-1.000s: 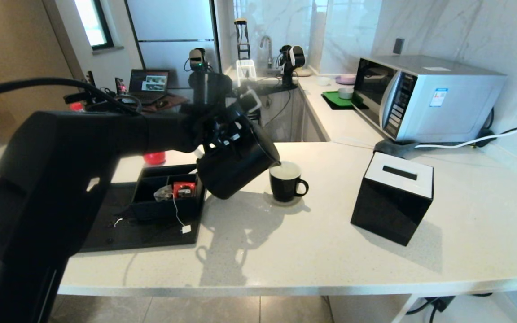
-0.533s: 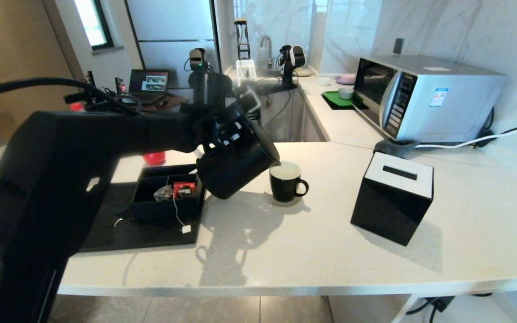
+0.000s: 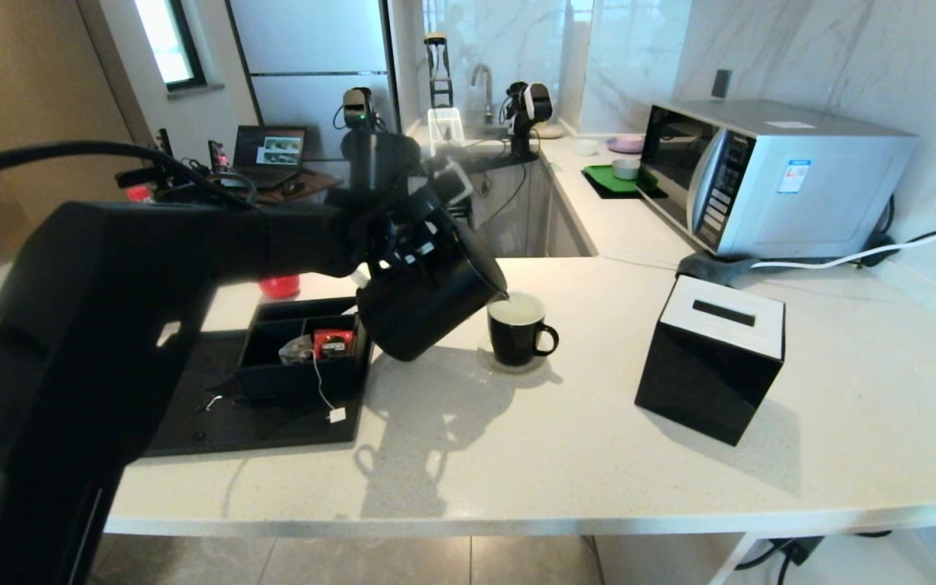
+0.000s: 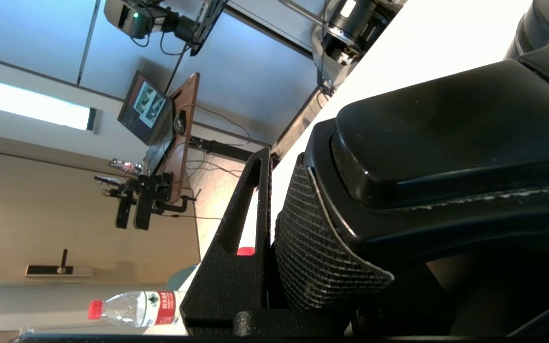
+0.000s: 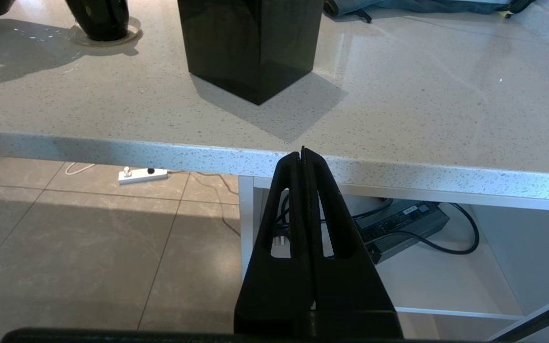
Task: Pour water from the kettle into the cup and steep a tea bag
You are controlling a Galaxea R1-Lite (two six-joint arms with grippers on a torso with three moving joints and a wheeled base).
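The matte black kettle (image 3: pixel 427 296) hangs tilted, its spout over the rim of the glossy black cup (image 3: pixel 519 329), which stands upright mid-counter, white inside. The tea bag (image 3: pixel 296 349) lies in the black box, its string trailing to a white tag on the tray.

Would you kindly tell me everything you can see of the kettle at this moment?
The kettle is a tall, matte black jug with a black lid and a small pointed spout. It hangs in the air, tipped toward the robot's right, so that its spout sits just over the rim of the cup. The left hand grips it by the handle; in the left wrist view a mesh-textured pad presses against that handle. Its shadow falls on the white counter below. No stream of water can be made out.
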